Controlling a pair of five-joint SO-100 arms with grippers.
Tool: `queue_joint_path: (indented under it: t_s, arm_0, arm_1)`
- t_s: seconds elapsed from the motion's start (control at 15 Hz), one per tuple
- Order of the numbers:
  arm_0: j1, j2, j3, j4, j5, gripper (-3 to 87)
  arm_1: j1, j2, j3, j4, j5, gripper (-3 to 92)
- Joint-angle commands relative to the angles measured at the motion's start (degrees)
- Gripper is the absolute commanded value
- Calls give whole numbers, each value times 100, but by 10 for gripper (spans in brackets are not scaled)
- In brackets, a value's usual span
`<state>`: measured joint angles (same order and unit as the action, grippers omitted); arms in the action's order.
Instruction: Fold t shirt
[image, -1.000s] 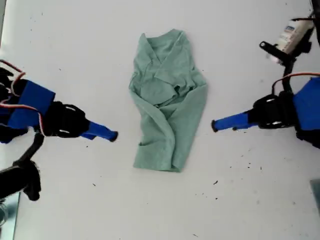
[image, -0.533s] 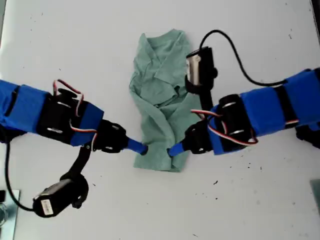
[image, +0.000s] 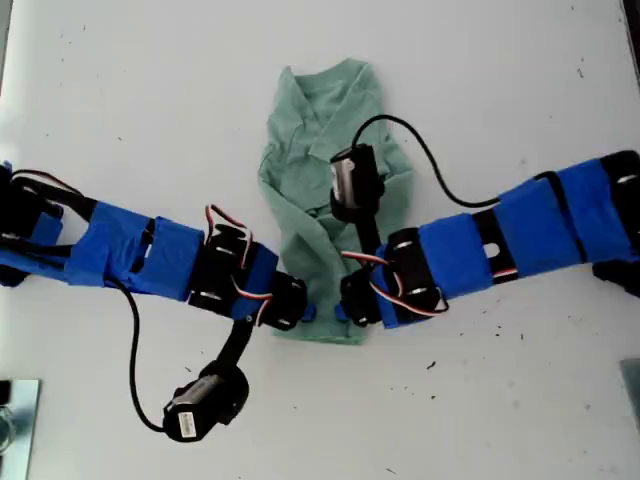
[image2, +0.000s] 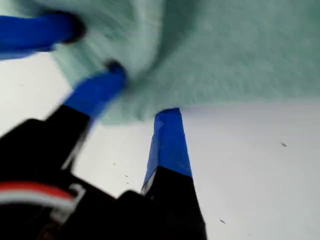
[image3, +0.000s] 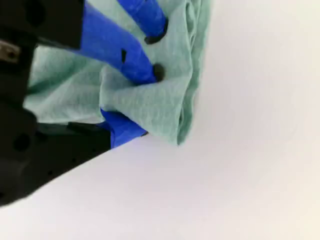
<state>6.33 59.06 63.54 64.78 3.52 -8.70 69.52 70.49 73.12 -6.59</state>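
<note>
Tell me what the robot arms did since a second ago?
Both arms swung in from the exterior view's sides to the lower hem of the t shirt. My first gripper straddles its edge, open; my second gripper has a fold between its fingers. The t shirt hasn't moved.

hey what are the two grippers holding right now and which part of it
My second gripper straddles the bottom hem of the t shirt, near one corner. My first gripper is open at that hem, gripping nothing. The second has not clamped yet.

white table (image: 120, 110), scattered dark specks
</note>
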Motion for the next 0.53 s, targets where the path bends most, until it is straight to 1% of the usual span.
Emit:
queue_joint_path:
  t_s: [0.0, 0.2, 0.33, 0.47]
  arm_0:
    - [255, 44, -237, -167, 123, -2]
    - [475, 483, -483, -378, 272, -2]
    - [650, 993, -483, -545, 413, -2]
    - [879, 1380, -483, -826, 431, -2]
  arm_1:
    - [-176, -18, -35, -9, -272, -14]
    - [-316, 773, -114, 316, -439, -14]
    - [-606, 1819, -369, 642, -404, -14]
    - [-949, 2663, -369, 650, -255, -13]
